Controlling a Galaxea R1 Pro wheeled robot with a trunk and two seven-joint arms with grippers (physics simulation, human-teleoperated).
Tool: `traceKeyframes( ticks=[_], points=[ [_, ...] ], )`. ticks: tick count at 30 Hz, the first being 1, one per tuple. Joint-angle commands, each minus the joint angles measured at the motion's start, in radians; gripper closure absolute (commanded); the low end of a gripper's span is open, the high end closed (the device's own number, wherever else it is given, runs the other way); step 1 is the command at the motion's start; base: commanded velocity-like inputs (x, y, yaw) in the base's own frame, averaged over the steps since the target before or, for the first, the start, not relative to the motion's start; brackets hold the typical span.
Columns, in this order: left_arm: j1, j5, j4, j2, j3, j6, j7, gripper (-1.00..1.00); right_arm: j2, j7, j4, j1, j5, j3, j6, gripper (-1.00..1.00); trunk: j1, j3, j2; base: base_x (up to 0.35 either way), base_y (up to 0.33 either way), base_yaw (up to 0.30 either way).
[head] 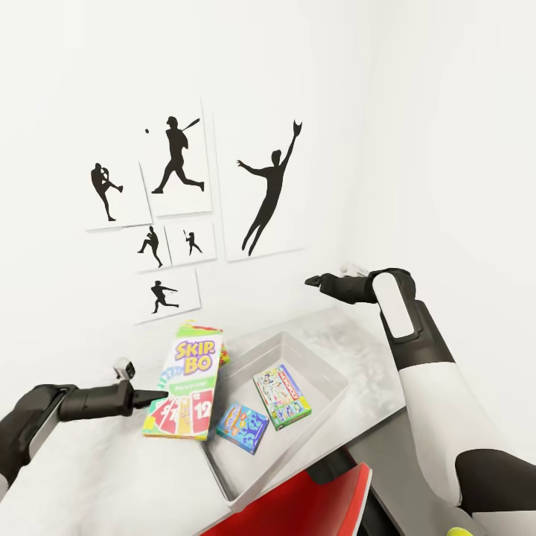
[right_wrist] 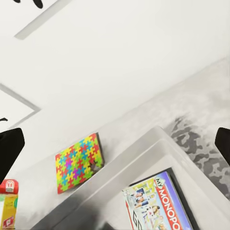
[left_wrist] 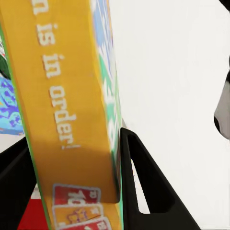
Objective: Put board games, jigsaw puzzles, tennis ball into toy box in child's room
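1. Skip-Bo, the larger yellow-red-green printed game box [head: 187,383], hangs tilted over the left rim of the see-through greyish plastic toy box [head: 327,365] in the head view, pinched by the left gripper [head: 152,397]. Inside the bin lie a small blue game box [head: 243,427] and a green-edged one [head: 282,396]. The right gripper [head: 313,281] hovers above the light grey desk top [head: 372,380], by the white wall's black baseball silhouettes [head: 269,190].
2. Left wrist view: black fingers [left_wrist: 143,187] clamp the box's yellow edge [left_wrist: 67,110].
3. Right wrist view: fingertips [right_wrist: 9,148] spread wide, holding nothing, over the bin's rim [right_wrist: 143,143]; a multicoloured jigsaw board [right_wrist: 79,162] lies beside it.
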Motion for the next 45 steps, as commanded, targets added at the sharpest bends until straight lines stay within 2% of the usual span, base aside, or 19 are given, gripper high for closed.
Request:
traceKeyframes(
  ticks=[1, 3, 6, 8, 9, 12, 14, 16, 21, 28, 32, 35, 38, 45],
  points=[
    [-0.015, -0.007, -0.031, -0.014, -0.005, 0.016, 0.018, 1.0, 0.0, -0.011, -0.001, -0.001, -0.01, 0.001, 0.003, -1.0, 0.001, -0.003, -0.003, 0.0, 0.0, 0.0],
    [-0.036, -0.026, -0.063, -0.035, -0.006, 0.026, 0.041, 1.0, 0.0, -0.011, -0.001, -0.001, -0.01, 0.001, 0.003, -1.0, 0.001, -0.003, -0.003, 0.0, 0.0, 0.0],
    [-0.085, -0.089, -0.086, -0.077, -0.008, 0.06, 0.061, 1.0, 0.0, -0.011, -0.001, -0.001, -0.009, 0.001, 0.004, -1.0, 0.001, -0.003, -0.003, 0.0, 0.0, 0.0],
    [-0.126, -0.178, -0.09, -0.122, -0.009, 0.076, 0.068, 1.0, 0.0, -0.012, -0.001, -0.001, -0.009, 0.001, 0.005, -1.0, 0.001, -0.003, -0.003, 0.0, 0.0, 0.0],
    [-0.135, -0.205, -0.089, -0.136, -0.009, 0.079, 0.068, 1.0, 0.0, -0.011, -0.001, -0.001, -0.009, 0.001, 0.005, -1.0, 0.001, -0.003, -0.003, 0.0, 0.0, 0.0],
    [-0.194, -0.373, -0.072, -0.206, -0.008, 0.085, 0.065, 1.0, 0.0, -0.011, -0.001, -0.001, -0.009, 0.001, 0.006, -1.0, 0.001, -0.003, -0.003, 0.0, 0.0, 0.0],
    [-0.222, -0.431, -0.044, -0.233, -0.007, 0.086, 0.064, 1.0, 0.0, -0.012, -0.001, -0.001, -0.009, 0.001, 0.007, -1.0, 0.001, -0.003, -0.003, 0.0, 0.0, 0.0],
    [-0.26, -0.47, 0.013, -0.267, -0.008, 0.085, 0.068, 1.0, 0.0, -0.012, -0.001, -0.001, -0.009, 0.002, 0.007, -1.0, 0.001, -0.003, -0.003, 0.0, 0.0, 0.0],
    [-0.317, -0.497, 0.121, -0.297, -0.008, 0.076, 0.075, 1.0, 0.0, -0.012, -0.013, -0.001, -0.009, 0.001, 0.009, -1.0, 0.001, -0.003, -0.003, 0.0, 0.0, 0.0],
    [-0.331, -0.504, 0.164, -0.316, -0.017, 0.066, 0.077, 1.0, 0.0, -0.012, -0.02, -0.001, -0.011, 0.001, 0.01, -1.0, 0.001, -0.003, -0.003, 0.0, 0.0, 0.0],
    [-0.332, -0.506, 0.201, -0.321, -0.05, 0.052, 0.077, 1.0, 0.0, -0.012, -0.021, -0.001, -0.011, 0.001, 0.01, -1.0, 0.001, -0.003, -0.003, 0.0, 0.0, 0.0],
    [-0.332, -0.505, 0.218, -0.324, -0.092, 0.041, 0.076, 1.0, 0.0, -0.012, -0.021, -0.001, -0.011, 0.001, 0.009, -1.0, 0.001, -0.003, -0.003, 0.0, 0.0, 0.0],
    [-0.332, -0.505, 0.228, -0.326, -0.109, 0.039, 0.077, 1.0, 0.0, -0.012, -0.021, -0.001, -0.01, 0.0, 0.007, -1.0, 0.001, -0.003, -0.003, 0.0, 0.0, 0.0],
    [-0.332, -0.506, 0.281, -0.356, -0.161, 0.025, 0.08, 1.0, 0.0, -0.012, -0.021, -0.001, -0.01, -0.001, 0.001, -1.0, 0.001, -0.003, -0.003, 0.0, 0.0, 0.0]
  ],
)
